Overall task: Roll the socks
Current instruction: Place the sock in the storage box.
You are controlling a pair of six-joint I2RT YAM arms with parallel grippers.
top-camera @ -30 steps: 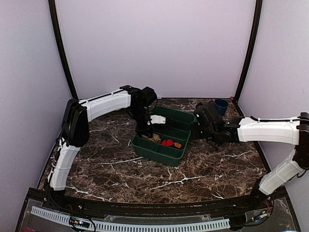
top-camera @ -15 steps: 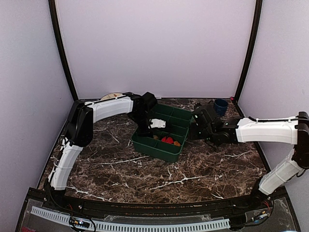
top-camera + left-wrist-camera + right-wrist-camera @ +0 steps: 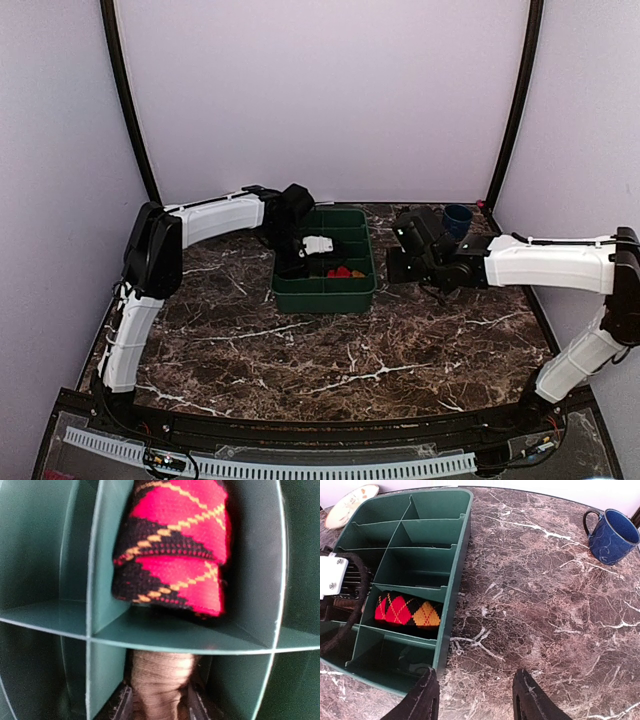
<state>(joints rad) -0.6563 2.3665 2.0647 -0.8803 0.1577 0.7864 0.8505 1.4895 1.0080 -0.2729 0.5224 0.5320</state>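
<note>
- Flanking the rolled tan-brown fabric sock (image 3: pixel 162 677) inside a cell of the green plastic tray (image 3: pixel 200 645), the left gripper (image 3: pixel 160 707) probably deposits it; pinching or loose, I cannot tell.
- The black argyle rolled sock (image 3: pixel 170 545) lies in the next cell beyond.
- The right gripper (image 3: pixel 477 700) is spread and empty, beside the tray.
</note>
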